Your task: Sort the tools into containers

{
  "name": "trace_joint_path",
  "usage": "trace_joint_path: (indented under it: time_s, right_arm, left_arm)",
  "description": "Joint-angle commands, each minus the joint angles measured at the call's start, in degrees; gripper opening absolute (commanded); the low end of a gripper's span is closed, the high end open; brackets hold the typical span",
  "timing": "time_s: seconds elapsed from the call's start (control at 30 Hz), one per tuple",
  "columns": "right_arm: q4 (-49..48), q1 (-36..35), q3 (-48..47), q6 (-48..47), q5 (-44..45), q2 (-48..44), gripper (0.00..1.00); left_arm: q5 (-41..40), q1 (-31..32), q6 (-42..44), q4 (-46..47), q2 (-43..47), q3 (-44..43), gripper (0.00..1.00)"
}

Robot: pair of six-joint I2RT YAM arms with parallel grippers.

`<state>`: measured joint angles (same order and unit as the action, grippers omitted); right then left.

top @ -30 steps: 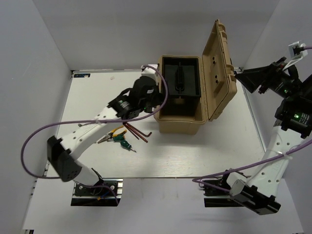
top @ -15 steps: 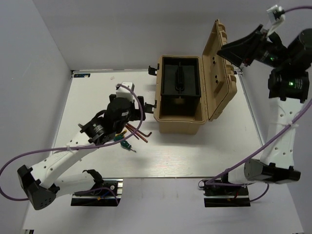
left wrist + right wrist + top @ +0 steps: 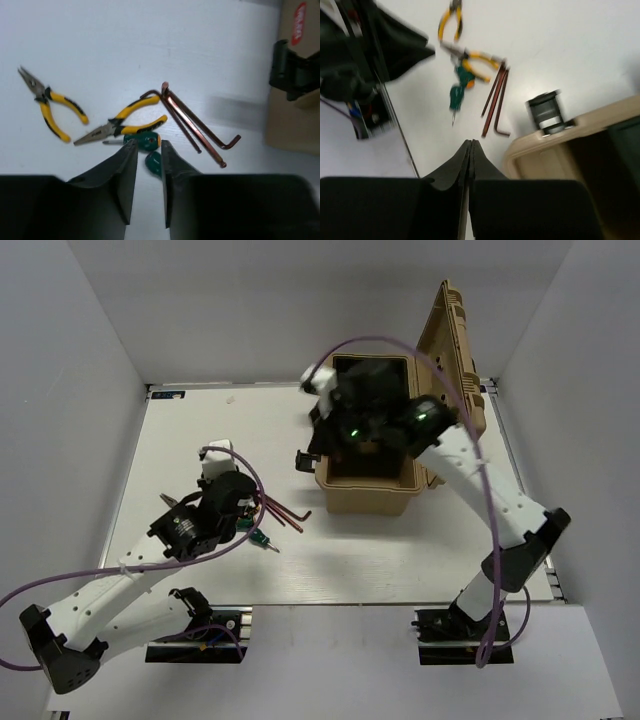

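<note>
Left gripper (image 3: 148, 150): jaws narrowly apart high above the green screwdriver (image 3: 143, 141) on the worktop (image 3: 150, 40); it holds nothing. Just beyond lie pliers (image 3: 132, 120) and hex keys (image 3: 192, 122). Farther, the right gripper (image 3: 470, 146), clenched and empty, hangs over the open tan box (image 3: 365, 498).

Shiny reddish metal hex keys (image 3: 200, 123)
</note>
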<state>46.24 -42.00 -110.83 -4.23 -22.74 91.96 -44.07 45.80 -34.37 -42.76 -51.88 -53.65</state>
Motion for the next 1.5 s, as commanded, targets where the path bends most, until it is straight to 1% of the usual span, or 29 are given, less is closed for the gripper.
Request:
trace_joint_path:
  time_s: [0.0, 0.03, 0.07, 0.13, 0.17, 0.2, 0.23, 0.27, 0.3, 0.33, 0.37, 0.43, 0.47, 0.5, 0.53, 0.57, 0.6, 0.67, 0.7, 0.8, 0.93, 1.13, 1.23, 1.43, 1.47]
  right_arm:
    - [4.13, -8.52, 4.29, -7.98, 13.32, 1.37, 0.0]
    - [3.95, -9.5, 5.0, -8.07, 13.51, 2.68, 0.0]
    - [3.95, -12.03, 6.4, -8.16, 13.86, 4.09, 0.0]
    - [3.6, -13.54, 7.37, -8.34, 15.09, 5.41, 0.0]
    - [3.42, -14.77, 8.25, -8.51, 15.36, 7.77, 0.03]
    - [3.07, -16.0, 8.78, -8.43, 15.36, 8.58, 0.08]
    - [3.24, -16.53, 8.96, -8.51, 15.27, 9.37, 0.22]
    - [3.07, -17.41, 8.87, -8.43, 15.1, 12.07, 0.3]
    - [2.89, -18.2, 8.52, -8.08, 15.18, 12.88, 0.34]
    - [2.81, -18.73, 7.65, -7.64, 14.4, 14.8, 0.42]
    - [2.54, -19.08, 7.12, -7.2, 14.31, 16.83, 0.46]
    - [2.36, -20.14, 3.8, -5.88, 13.52, 20.77, 0.53]
    - [2.54, -20.31, 2.64, -5.62, 13.43, 22.11, 0.55]
    - [3.24, -20.84, 1.41, -5.44, 12.56, 26.3, 0.57]
    - [3.94, -21.02, -3.04, -4.39, 11.5, 27.82, 0.6]
    - [4.64, -21.02, -4.65, -4.04, 10.97, 29.22, 0.61]
    - [5.0, -21.19, -7.53, -3.77, 10.62, 33.15, 0.64]
    - [5.44, -21.72, -10.54, -2.98, 11.57, 34.94, 0.67]
    - [5.18, -21.64, -11.33, -2.89, 11.93, 37.3, 0.74]
    - [2.64, -21.72, -11.78, -1.92, 13.16, 38.99, 0.76]
    - [2.63, -21.55, -12.05, -1.13, 12.47, 41.19, 0.77]
    - [1.14, -21.63, -12.13, -0.25, 12.2, 42.95, 0.77]
    - [0.78, -21.64, -13.71, 0.1, 12.2, 45.05, 0.77]
    - [-0.98, -22.16, -14.77, 1.42, 14.65, 47.34, 0.77]
    - [-0.97, -22.16, -14.77, 1.59, 14.83, 47.95, 0.76]
  left_arm:
    - [-2.16, -0.27, -8.68, -6.8, 2.83, 2.84, 0.33]
    - [-1.55, -0.27, -9.57, -6.81, 4.05, 4.33, 0.14]
    - [-1.02, -0.27, -10.27, -7.94, 4.67, 4.95, 0.08]
    - [-0.4, -0.27, -12.2, -9.61, 5.21, 5.65, 0.01]
    - [-0.4, -0.27, -13.26, -10.58, 5.99, 5.66, 0.01]
    - [-0.4, -0.27, -14.05, -13.89, 6.61, 4.88, 0.05]
    - [-0.4, -0.27, -14.84, -15.49, 6.61, 3.39, 0.33]
    - [-0.4, -0.27, -14.85, -16.64, 7.57, 2.68, 0.51]
    - [-1.01, -0.27, -14.85, -18.04, 9.32, 2.15, 0.64]
    - [-1.01, -0.27, -13.2, -18.06, 10.47, 2.14, 0.71]
    - [-1.71, -0.27, -11.53, -17.36, 11.7, 2.14, 0.77]
    - [-2.24, -0.27, -8.1, -14.29, 15.57, 3.63, 0.79]
    - [-2.77, -0.27, -5.04, -13.06, 16.8, 4.42, 0.79]
    - [-2.77, -0.27, -3.61, -11.92, 17.94, 6.0, 0.79]
    - [-1.81, -0.27, -1.95, -9.21, 20.21, 6.88, 0.79]
    - [-1.8, -0.27, 1.12, -7.88, 21.37, 7.85, 0.79]
    - [-1.8, -0.27, 1.76, -6.99, 22.34, 9.07, 0.79]
    - [-0.58, -0.27, 4.29, -4.79, 23.83, 9.09, 0.79]
    - [-0.57, -0.27, 4.92, -4.79, 24.97, 9.61, 0.79]
    - [-0.05, -0.27, 6.15, -2.95, 25.77, 10.14, 0.79]
    - [1.01, -0.27, 6.16, -2.94, 25.77, 10.14, 0.79]
    - [2.24, -0.27, 7.21, -1.19, 25.25, 11.2, 0.79]
    - [2.24, -0.27, 7.21, -1.18, 25.25, 11.2, 0.8]
    - [2.24, -0.27, 7.21, -1.18, 25.25, 11.2, 0.8]
    - [2.24, -0.27, 7.21, -1.18, 25.25, 11.2, 0.8]
